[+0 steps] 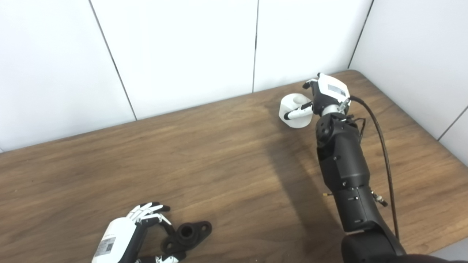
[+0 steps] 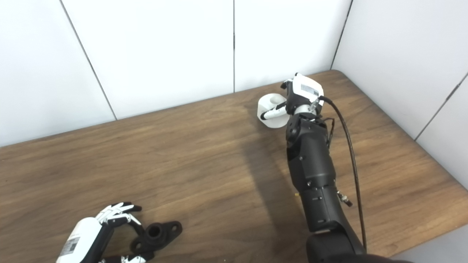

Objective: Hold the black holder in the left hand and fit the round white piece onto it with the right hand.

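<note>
Picking-up step, on both sides, nothing joined yet.

At about 7 o'clock on the wooden table, near the front edge: black holder, lying flat, with a round hole in the middle and one ear pointing to 2 o'clock. Left hand right beside it at its 9 o'clock, fingers spread wide above and thumb below, so the holder sits in the gap between them. Not closed; real contact cannot be told.

At about 1 o'clock, far back near the wall: round white piece, standing on the table with its open side up. Right hand at its 3 o'clock, one white finger lying across the front of the piece. Seems a loose wrap, but the far side is hidden behind the hand, so a firm hold cannot be told.

Both things well apart from each other.

Next, probably: to close the left hand on the holder and lift it, hole upward; to tighten the right hand, lift, then carry toward 7 o'clock and line up over the hole.
</note>
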Controlling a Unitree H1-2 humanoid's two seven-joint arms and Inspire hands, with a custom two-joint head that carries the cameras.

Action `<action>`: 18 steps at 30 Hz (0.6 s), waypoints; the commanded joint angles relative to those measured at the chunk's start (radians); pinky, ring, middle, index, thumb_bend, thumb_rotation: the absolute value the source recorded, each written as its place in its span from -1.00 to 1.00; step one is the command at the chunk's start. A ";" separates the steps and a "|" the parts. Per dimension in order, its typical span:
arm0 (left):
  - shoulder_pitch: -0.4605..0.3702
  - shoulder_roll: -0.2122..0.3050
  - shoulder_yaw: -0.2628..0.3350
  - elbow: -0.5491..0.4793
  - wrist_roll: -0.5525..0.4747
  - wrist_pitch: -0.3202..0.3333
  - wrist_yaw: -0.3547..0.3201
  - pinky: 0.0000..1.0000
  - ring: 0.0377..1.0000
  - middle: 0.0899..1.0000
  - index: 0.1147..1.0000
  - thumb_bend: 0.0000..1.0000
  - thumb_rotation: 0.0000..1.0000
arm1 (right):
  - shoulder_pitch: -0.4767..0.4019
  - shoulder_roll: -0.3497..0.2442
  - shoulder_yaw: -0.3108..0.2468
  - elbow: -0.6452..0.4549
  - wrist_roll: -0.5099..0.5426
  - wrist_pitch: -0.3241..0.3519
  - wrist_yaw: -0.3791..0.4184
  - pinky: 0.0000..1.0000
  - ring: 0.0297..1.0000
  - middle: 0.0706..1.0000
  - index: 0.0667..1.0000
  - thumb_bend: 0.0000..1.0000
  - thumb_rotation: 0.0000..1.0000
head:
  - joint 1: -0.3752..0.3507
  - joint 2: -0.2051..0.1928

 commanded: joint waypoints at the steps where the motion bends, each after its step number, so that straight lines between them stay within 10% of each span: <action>1: 0.007 0.005 -0.012 0.004 0.018 0.019 -0.021 0.79 0.75 0.57 -0.16 0.04 -0.90 | -0.033 -0.029 0.004 -0.021 -0.001 0.001 -0.024 0.92 1.00 1.00 0.55 0.58 -0.30 | -0.001 0.001; 18: 0.009 0.004 -0.016 -0.001 0.021 0.025 -0.018 0.79 0.76 0.57 -0.16 0.04 -0.90 | -0.030 -0.032 0.007 -0.018 -0.011 0.001 -0.005 0.98 1.00 0.98 0.45 0.60 -0.30 | 0.001 0.004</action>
